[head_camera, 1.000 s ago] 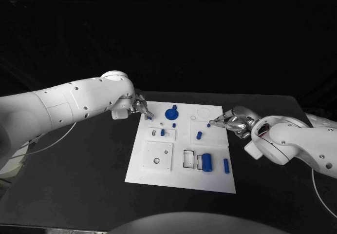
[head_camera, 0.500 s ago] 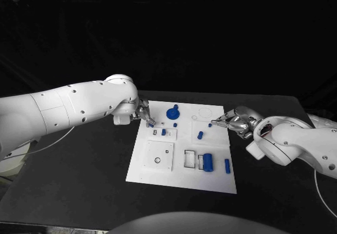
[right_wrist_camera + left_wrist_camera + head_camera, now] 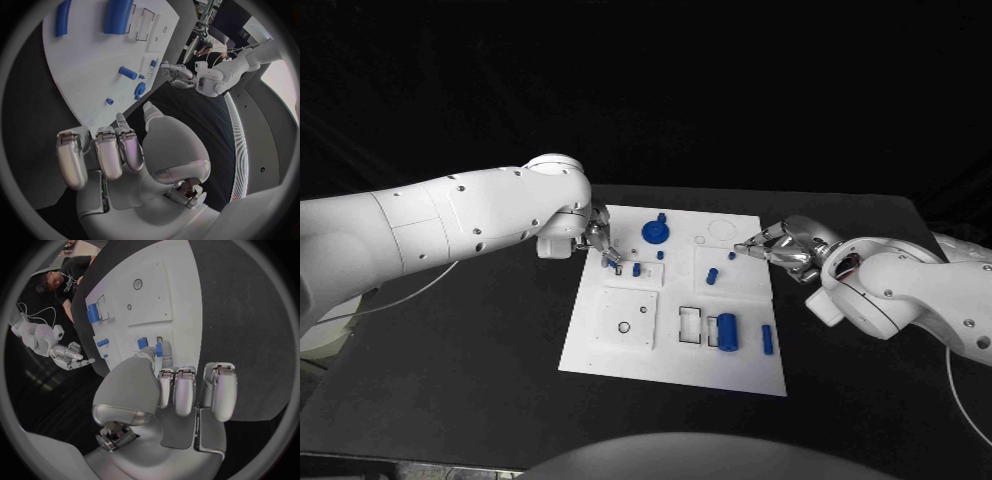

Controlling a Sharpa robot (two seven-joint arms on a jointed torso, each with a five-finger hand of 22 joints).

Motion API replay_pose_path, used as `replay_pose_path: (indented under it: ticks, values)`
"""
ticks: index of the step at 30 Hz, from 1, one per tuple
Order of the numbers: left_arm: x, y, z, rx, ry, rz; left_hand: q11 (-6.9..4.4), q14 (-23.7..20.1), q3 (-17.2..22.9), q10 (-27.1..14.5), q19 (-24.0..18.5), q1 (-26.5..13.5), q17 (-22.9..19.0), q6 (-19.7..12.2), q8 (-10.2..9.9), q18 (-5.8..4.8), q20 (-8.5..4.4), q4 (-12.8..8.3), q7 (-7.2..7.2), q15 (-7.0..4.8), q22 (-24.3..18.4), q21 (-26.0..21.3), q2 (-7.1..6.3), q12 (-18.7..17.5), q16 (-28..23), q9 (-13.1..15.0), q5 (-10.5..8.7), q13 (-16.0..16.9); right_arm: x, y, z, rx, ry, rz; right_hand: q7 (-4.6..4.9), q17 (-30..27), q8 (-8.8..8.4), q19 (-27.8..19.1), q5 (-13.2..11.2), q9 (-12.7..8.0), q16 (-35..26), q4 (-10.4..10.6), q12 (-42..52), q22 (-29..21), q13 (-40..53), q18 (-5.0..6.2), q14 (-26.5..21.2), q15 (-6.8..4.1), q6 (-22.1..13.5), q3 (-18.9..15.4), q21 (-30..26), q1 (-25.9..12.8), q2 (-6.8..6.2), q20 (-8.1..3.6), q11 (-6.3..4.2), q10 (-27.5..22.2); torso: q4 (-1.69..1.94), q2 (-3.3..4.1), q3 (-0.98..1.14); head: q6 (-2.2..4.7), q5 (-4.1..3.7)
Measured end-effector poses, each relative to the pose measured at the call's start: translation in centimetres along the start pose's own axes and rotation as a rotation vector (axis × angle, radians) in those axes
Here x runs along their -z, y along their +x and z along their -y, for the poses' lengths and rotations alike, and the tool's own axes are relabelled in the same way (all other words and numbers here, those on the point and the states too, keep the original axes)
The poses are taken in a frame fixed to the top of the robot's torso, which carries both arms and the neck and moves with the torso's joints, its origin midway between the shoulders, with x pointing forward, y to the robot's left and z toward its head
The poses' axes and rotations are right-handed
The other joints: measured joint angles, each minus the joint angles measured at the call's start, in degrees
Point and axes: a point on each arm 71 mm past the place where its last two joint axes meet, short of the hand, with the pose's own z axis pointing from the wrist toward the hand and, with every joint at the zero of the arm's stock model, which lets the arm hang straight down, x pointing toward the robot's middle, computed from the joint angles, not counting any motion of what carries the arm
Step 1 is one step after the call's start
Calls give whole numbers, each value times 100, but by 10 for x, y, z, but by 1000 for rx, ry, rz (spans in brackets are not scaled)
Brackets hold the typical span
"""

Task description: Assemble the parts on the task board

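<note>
The white task board point(image 3: 733, 368) lies mid-table with several blue parts on it. My left hand point(image 3: 599, 238) reaches over the board's far left corner. It pinches a small blue part point(image 3: 159, 349) between thumb and a finger, just over a raised white block. Another blue part point(image 3: 142, 343) stands in that block beside it. My right hand point(image 3: 777, 246) hovers at the board's right edge with fingers curled and nothing in it. A blue round knob point(image 3: 653, 234), a short peg point(image 3: 711, 277), a thick cylinder point(image 3: 726, 332) and a slim bar point(image 3: 766, 340) rest on the board.
A white square plate with a small ring hole point(image 3: 626, 319) sits at the board's near left. An open rectangular frame point(image 3: 689, 326) lies next to the cylinder. Black table point(image 3: 459, 380) surrounds the board on all sides.
My left hand has moved in from the board's left edge to over the raised block, carrying the small blue part. The right hand has stayed where it was.
</note>
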Motion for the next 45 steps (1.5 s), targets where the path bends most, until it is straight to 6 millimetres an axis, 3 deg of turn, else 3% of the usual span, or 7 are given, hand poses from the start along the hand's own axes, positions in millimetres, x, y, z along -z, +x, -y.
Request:
replay_pose_path:
  ticks: [45]
  values:
    - [-11, 4, 8, -35, -6, -10, 9, -1, 42, -9, 0, -19, -2, 9, -32, 0, 0, 8, 10, 2, 0, 0, -18, 0, 0, 0, -21, 3, 0, 0, 0, 0, -3, 1, 0, 3, 0, 0, 0, 0, 0, 0, 0, -3, 0, 0, 0, 0, 0, 0, 0, 0, 0, 0, 0, 0, 3, -7, 4, -55, -1]
